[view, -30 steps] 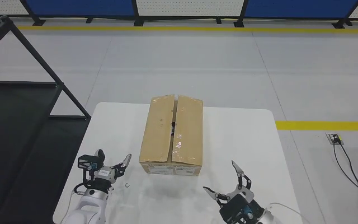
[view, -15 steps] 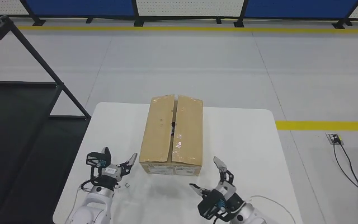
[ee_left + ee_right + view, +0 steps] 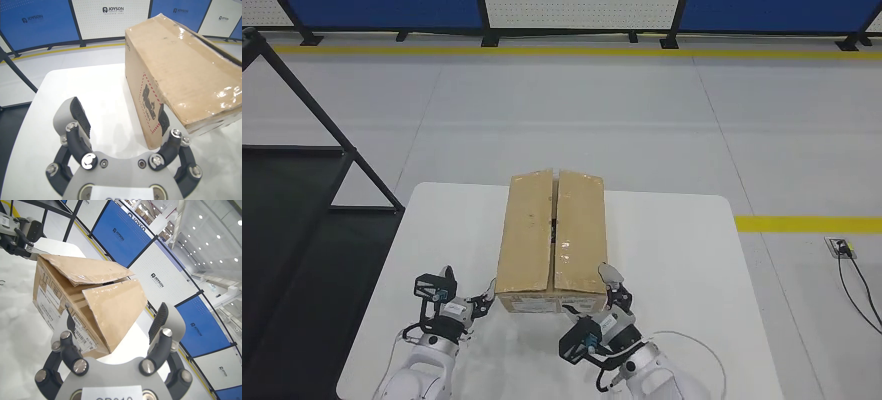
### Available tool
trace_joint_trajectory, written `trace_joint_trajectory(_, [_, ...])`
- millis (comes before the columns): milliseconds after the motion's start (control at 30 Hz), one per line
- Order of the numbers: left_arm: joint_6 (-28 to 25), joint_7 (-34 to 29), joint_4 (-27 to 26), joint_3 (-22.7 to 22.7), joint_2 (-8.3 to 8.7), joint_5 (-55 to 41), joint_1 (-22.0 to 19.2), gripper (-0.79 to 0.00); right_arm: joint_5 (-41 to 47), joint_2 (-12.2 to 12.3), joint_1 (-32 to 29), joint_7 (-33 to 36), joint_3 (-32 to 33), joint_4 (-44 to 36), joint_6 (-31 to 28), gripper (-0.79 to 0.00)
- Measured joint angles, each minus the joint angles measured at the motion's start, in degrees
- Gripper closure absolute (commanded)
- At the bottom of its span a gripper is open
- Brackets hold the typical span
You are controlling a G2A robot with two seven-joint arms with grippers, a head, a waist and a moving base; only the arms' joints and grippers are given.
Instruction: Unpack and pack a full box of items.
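Brown cardboard box (image 3: pixel 550 232) (flaps slightly parted) on white table (image 3: pixel 672 240), left gripper (image 3: pixel 121 111) spread at one near corner, right gripper (image 3: pixel 115 313) spread at the other.

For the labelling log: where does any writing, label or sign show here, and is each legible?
Red dashed hazard label on the box side: code legible.
White shipping labels on the box end: too small to read.
Barcode sticker beside them: too small to read.
Wall panels: logo wordmark, legible.
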Motion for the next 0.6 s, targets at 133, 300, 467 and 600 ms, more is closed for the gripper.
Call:
trace_joint_trajectory(133, [-0.4,0.2,-0.3,0.6,-0.10,0.7,0.4,-0.785,-2.0,-0.5,1.3,0.8,-0.7,1.3,1.1,-0.785])
trace_joint_trajectory(300, [-0.8,0.4,-0.6,1.1,-0.21,1.3,0.8,-0.785,-6.1,-1.0,1.6,2.5,-1.5,1.8,4.3,-0.785])
trace_joint_trajectory(467, [-1.1,0.9,-1.1,1.4,-0.29,1.6,1.4,-0.785,-8.5,-1.6,1.9,4.2,-2.0,2.1,5.0,-0.785])
trace_joint_trajectory(600, [-0.9,1.9,-1.6,1.0,-0.34,1.6,1.9,-0.785,-9.0,-1.9,2.1,4.5,-1.9,2.7,5.0,-0.785])
